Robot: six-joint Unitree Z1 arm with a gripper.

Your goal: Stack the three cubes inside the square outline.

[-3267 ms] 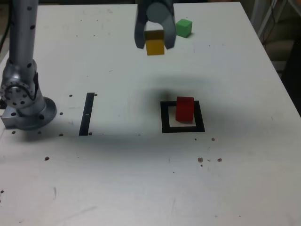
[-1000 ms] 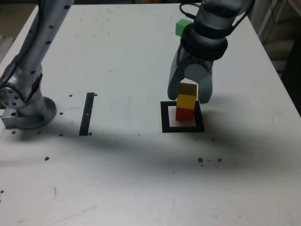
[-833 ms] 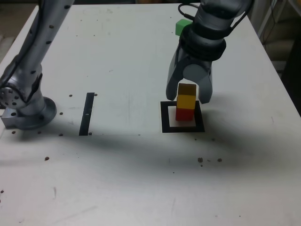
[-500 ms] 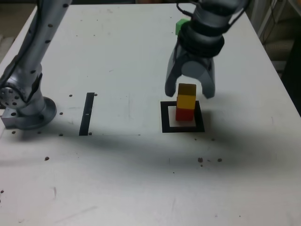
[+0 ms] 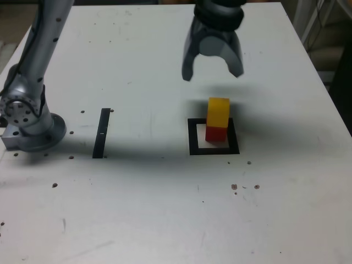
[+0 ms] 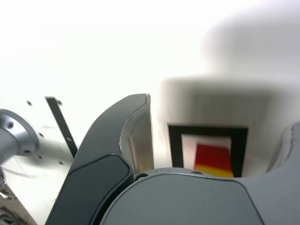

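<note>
A yellow cube (image 5: pixel 218 111) stands on a red cube (image 5: pixel 216 133) inside the black square outline (image 5: pixel 193 137). My gripper (image 5: pixel 212 72) hangs open well above and behind the stack, nothing between its fingers. In the wrist view the red cube (image 6: pixel 213 153) and the yellow cube (image 6: pixel 214 170) show inside the square outline (image 6: pixel 176 145), between the spread fingers (image 6: pixel 136 136). The green cube is hidden behind the arm in the exterior view.
The arm's base (image 5: pixel 30 124) sits at the exterior view's left. A thin black strip (image 5: pixel 102 132) lies between the base and the outline; in the wrist view the strip (image 6: pixel 61 124) shows too. Small dark specks dot the white table (image 5: pixel 165 209).
The gripper carried the yellow cube to the red one, let it go on top, then rose and drew back, open. The green cube is now hidden by the arm.
</note>
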